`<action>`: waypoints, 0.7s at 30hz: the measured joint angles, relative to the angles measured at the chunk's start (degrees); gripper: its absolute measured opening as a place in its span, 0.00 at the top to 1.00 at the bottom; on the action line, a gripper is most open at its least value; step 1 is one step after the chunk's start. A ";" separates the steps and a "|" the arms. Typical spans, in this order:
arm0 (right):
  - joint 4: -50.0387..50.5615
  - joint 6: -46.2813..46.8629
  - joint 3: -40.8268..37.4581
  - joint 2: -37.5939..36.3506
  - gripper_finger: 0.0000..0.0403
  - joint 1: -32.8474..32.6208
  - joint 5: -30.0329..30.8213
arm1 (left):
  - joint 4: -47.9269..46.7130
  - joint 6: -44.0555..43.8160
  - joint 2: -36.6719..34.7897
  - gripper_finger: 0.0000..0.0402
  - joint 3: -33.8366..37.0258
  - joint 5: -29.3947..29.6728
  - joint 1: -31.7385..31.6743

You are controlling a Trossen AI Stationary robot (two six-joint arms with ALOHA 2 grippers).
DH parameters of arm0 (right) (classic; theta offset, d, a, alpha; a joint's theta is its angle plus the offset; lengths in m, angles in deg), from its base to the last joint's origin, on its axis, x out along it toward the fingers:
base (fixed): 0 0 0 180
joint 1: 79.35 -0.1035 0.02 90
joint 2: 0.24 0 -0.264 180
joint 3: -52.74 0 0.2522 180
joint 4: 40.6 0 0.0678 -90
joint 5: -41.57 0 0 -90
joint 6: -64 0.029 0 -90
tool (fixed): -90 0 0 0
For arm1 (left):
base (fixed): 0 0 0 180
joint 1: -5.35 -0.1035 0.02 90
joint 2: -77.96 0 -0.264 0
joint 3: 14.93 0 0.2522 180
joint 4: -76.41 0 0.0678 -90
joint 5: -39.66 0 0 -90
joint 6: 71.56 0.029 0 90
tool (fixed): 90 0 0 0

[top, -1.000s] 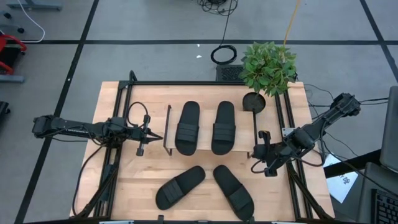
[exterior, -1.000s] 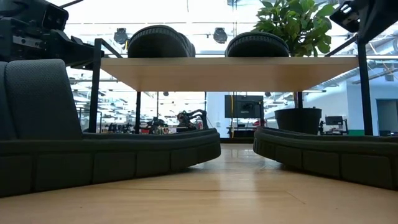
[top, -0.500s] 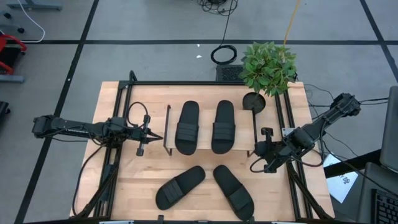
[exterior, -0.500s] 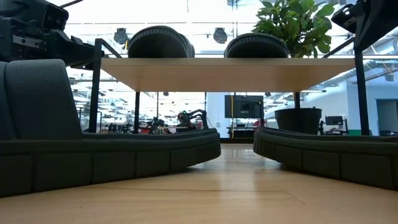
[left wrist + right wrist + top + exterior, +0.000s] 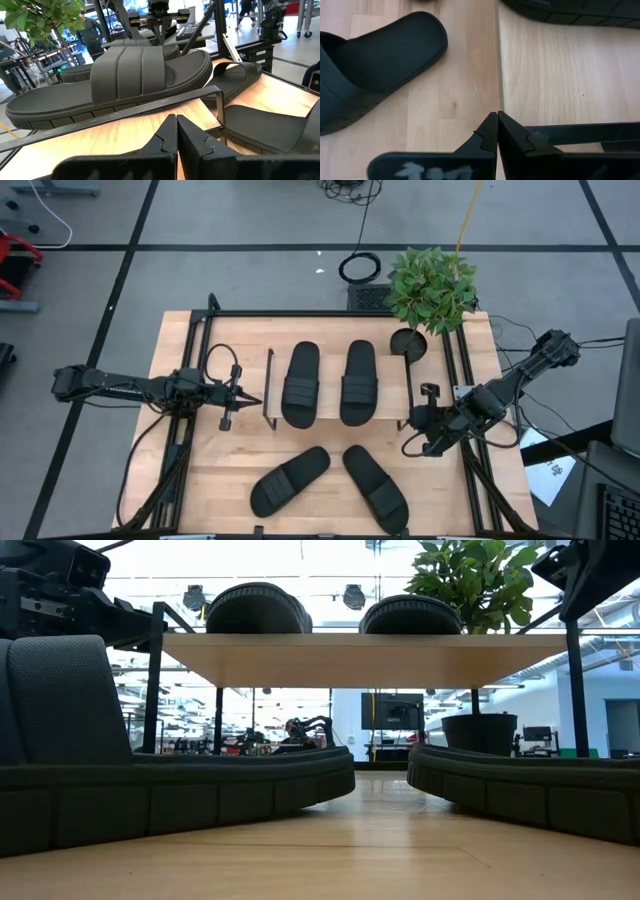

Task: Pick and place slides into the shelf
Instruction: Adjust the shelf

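Already two matte black slide sandals (image 5: 301,384) lie on the low light-wood shelf (image 5: 325,423), two more (image 5: 290,480) wait on the tabletop, and the left gripper (image 5: 258,401) and right gripper (image 5: 407,423) are both clenched, empty.

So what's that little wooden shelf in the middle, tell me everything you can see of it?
The shelf is a low light-wood board on thin black metal end frames, standing level on the larger wooden table. Two black slide sandals lie side by side on top, straps up. From table height the space beneath looks open. The other two sandals lie on the table in front, apart from it. The right end effector touches it.
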 joint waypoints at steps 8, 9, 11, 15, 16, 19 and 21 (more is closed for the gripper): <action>0.57 1.48 0.00 0.02 1.00 0.00 1.28 | 0.01 0.01 0.01 0.99 0.00 0.00 -0.01; 0.58 1.46 0.00 0.02 1.00 0.02 1.32 | 0.01 0.00 0.01 0.99 0.00 0.00 -0.01; 0.62 1.52 0.00 0.02 1.00 0.02 1.37 | 0.01 0.02 0.00 0.99 0.00 -0.02 0.00; 0.58 1.57 0.00 0.02 1.00 0.45 1.34 | 0.01 0.00 0.00 0.99 0.00 0.00 -0.01; 0.58 1.57 0.00 0.02 1.00 0.62 1.39 | 0.01 0.00 0.01 0.99 0.00 0.00 -0.01; 0.06 1.22 0.00 0.02 1.00 1.04 1.00 | 0.00 0.00 0.02 0.99 0.00 0.00 0.00; -1.24 -0.45 0.00 0.02 1.00 1.05 -0.59 | 0.01 0.04 0.00 0.99 0.00 0.00 0.00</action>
